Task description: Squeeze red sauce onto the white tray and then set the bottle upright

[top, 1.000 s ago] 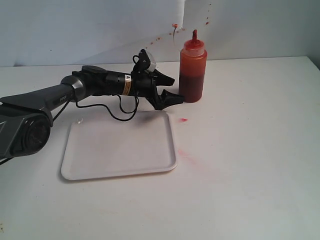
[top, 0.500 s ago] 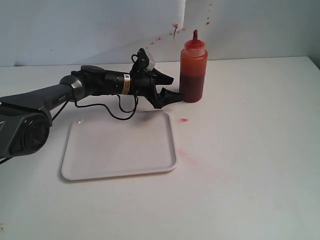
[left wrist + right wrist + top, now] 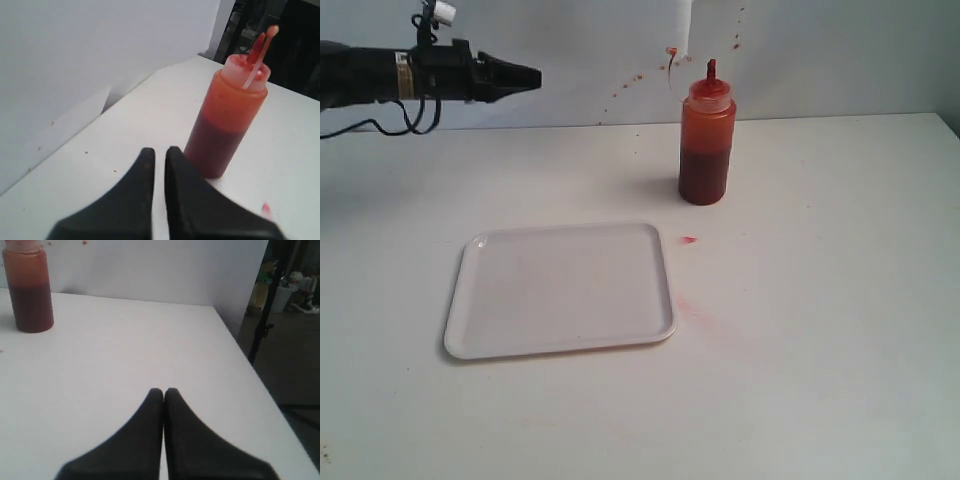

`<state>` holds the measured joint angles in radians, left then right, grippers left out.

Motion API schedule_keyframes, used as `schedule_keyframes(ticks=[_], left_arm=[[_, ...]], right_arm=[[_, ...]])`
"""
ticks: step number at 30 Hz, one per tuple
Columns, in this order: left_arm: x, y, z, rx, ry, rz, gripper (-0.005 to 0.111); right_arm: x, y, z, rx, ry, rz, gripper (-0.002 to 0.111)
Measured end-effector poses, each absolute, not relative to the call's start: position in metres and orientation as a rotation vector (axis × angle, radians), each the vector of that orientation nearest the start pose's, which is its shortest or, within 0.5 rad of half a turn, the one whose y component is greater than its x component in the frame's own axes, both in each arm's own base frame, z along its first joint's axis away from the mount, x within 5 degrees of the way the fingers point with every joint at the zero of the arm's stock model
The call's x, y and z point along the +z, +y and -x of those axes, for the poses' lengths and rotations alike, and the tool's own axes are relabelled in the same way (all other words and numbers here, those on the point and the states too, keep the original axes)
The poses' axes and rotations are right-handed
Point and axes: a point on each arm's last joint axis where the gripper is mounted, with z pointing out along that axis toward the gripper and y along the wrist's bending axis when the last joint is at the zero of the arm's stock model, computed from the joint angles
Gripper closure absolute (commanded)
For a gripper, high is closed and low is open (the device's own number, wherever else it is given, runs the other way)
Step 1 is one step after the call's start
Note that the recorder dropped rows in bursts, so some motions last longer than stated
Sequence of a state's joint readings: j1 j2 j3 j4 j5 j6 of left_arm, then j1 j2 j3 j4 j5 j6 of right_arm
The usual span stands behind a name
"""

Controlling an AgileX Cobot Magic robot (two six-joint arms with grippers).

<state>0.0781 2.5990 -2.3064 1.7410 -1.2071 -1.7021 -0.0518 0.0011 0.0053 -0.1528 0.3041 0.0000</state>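
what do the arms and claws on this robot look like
The left claw and right claw are black, each with two tapered, pointed fingers. The left arm is black, with a yellowish label band, a looping black cable and a small white part.

The bottle stands upright on the surface, beyond the far right corner of the white tray; the left gripper hovers high, well apart from both.

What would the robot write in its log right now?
bottle upright on table | white tray looks clean | left tool shut | right tool shut
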Motion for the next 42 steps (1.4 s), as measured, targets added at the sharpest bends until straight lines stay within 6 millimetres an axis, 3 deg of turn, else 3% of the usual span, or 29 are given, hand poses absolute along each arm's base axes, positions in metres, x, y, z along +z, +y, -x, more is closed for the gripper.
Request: schedule_keyframes(ticks=[4,7,10,14,20,24,28,31,35,38,42], left_arm=[[0.243,-0.041,-0.535,-0.994,1.699,-0.810,0.106],[0.266,-0.042,-0.529,-1.008,1.694,-0.788,0.106],[0.278,-0.042,-0.526,-1.006,1.685,-0.785,0.106],[0.284,-0.042,-0.524,-1.001,1.678,-0.788,0.107],[0.283,-0.042,-0.524,-0.993,1.676,-0.797,0.107],[0.283,-0.042,-0.524,-0.991,1.675,-0.798,0.107],[0.284,-0.042,-0.524,-0.993,1.674,-0.797,0.107],[0.284,-0.042,-0.524,-0.993,1.674,-0.797,0.107],[0.284,-0.042,-0.524,-0.993,1.674,-0.797,0.107],[0.284,-0.042,-0.524,-0.993,1.674,-0.797,0.107],[0.284,-0.042,-0.524,-0.991,1.673,-0.799,0.107]], right_arm=[[0.203,-0.004,-0.057,-0.122,1.583,0.029,0.108],[0.221,-0.002,-0.055,-0.078,1.384,0.000,0.108],[0.235,-0.002,-0.051,0.014,1.221,-0.059,0.108],[0.244,0.004,-0.049,0.071,1.126,-0.008,0.108],[0.263,0.014,-0.075,0.182,1.191,0.064,0.108],[0.290,0.022,-0.123,0.236,1.338,0.179,0.108],[0.303,0.035,-0.179,0.332,1.368,0.368,0.108],[0.297,0.039,-0.226,0.412,1.401,0.415,0.108],[0.266,0.037,-0.289,0.465,1.527,0.407,0.102],[0.232,0.036,-0.324,0.464,1.615,0.443,0.078],[0.183,0.036,-0.364,0.467,1.701,0.489,0.020]])
